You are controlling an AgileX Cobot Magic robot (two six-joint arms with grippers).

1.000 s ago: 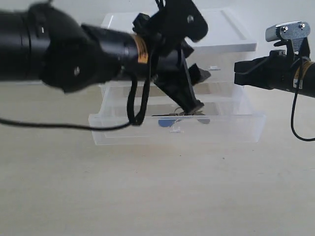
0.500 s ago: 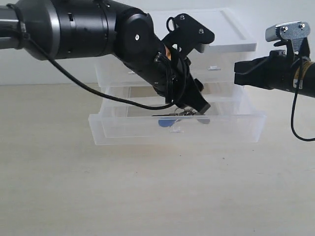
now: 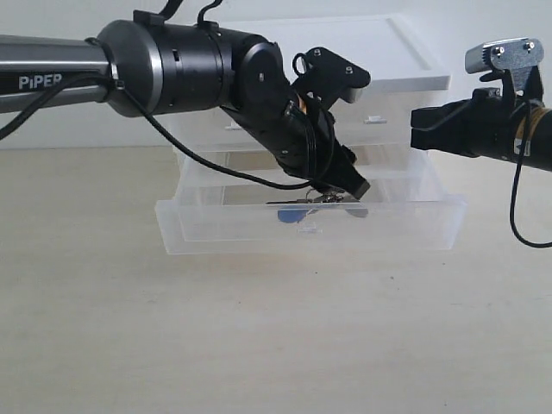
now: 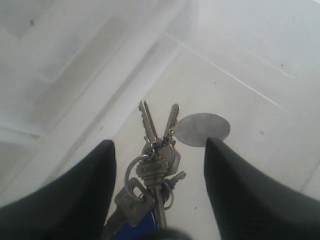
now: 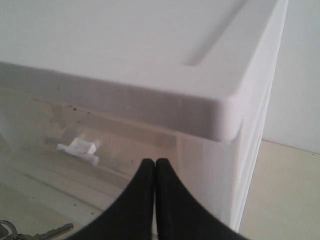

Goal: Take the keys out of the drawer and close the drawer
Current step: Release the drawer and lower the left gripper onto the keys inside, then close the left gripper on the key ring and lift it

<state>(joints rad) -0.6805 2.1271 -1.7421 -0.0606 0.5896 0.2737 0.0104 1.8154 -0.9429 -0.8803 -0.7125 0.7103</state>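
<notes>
Keys (image 4: 156,167) framed between fingers (image 4: 75,200) of half-open left gripper (image 4: 159,147), not gripped yet. Light, floppy, probably slippery bunch; best pinched at ring.

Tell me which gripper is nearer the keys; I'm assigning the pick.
Left. The left gripper is just above the drawer, half open, coming down over the keys; the right gripper hangs shut up by the cabinet top.

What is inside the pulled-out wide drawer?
The keys lie on the drawer floor, below the left end effector's open fingers. Their blue tag is mostly covered.
</notes>
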